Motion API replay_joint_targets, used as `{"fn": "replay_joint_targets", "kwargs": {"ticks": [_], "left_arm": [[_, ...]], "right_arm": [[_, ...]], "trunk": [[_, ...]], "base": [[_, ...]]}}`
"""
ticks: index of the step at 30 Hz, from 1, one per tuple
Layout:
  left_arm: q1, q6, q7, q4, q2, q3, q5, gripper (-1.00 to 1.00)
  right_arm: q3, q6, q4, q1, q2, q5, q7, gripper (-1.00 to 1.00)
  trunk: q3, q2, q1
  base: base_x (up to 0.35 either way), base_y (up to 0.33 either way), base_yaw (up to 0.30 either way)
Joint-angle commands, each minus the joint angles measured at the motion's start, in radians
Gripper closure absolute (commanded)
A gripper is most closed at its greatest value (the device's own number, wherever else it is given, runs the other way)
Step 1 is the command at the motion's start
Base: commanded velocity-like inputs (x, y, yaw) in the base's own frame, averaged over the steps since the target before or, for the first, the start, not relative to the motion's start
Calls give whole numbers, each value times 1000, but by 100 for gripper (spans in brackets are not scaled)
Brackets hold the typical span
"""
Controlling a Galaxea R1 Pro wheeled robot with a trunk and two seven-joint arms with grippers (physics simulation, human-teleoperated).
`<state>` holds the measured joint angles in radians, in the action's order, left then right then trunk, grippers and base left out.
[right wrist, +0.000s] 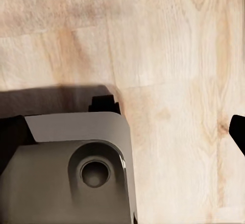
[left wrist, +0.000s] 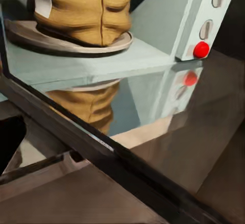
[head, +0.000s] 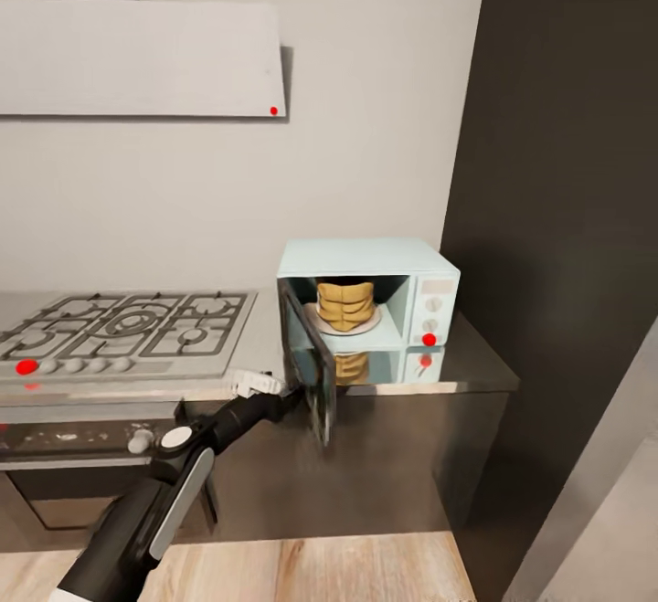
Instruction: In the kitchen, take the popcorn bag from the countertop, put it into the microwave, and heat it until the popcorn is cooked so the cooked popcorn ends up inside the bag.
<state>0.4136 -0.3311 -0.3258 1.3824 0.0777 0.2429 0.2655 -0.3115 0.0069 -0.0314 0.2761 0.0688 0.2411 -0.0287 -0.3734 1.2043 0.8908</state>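
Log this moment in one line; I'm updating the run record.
popcorn bag: in microwave on turntable | door: open | left gripper: by door edge

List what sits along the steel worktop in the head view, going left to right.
Grey gas hob with grey grates → open dark glass microwave door → tan crumpled popcorn bag on the round plate inside → pale mint microwave's control panel with white knobs.

Left end effector [head: 291, 389] by microwave door [head: 309, 366]
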Motion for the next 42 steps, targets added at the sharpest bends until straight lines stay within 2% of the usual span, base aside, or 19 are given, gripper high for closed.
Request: {"fn": "replay_joint_targets", "kwargs": {"ticks": [1,12,15,16,20,29,35,39,42], "left_arm": [[1,-8,1,1,0,12,11,-100],[1,-8,5,9,-7,24,9,-100],[1,-11,38,8,-8,24,8,-100],[1,-14,68,9,-8,24,9,-100],[1,-15,97,10,-9,24,11,-100],[1,-13,102,12,-15,24,11,-100],[1,-12,105,12,-36,25,9,-100],[1,-12,210,17,-39,27,11,-100],[1,-8,236,22,-39,27,12,-100]], "right_arm": [[-8,0,-2,2,0,10,-3,-100],[-8,-1,-2,2,0,10,-4,-100],[-8,-1,-2,2,0,10,-4,-100],[-8,-1,-2,2,0,10,-4,-100],[-8,-2,-2,2,0,10,-4,-100],[-8,-1,-2,2,0,9,-4,-100],[-8,-1,-2,2,0,9,-4,-100],[-8,-2,-2,2,2,9,-4,-100],[-8,0,-2,2,4,9,-4,-100]], "trunk": [[0,1,0],[11,1,0],[14,1,0],[16,1,0],[20,1,0],[29,1,0],[35,1,0],[39,1,0],[40,1,0]], "base": [[0,0,-224],[0,0,-224],[0,0,-224],[0,0,-224],[0,0,-223],[0,0,-223],[0,0,-223],[0,0,-223],[0,0,-104]]}}
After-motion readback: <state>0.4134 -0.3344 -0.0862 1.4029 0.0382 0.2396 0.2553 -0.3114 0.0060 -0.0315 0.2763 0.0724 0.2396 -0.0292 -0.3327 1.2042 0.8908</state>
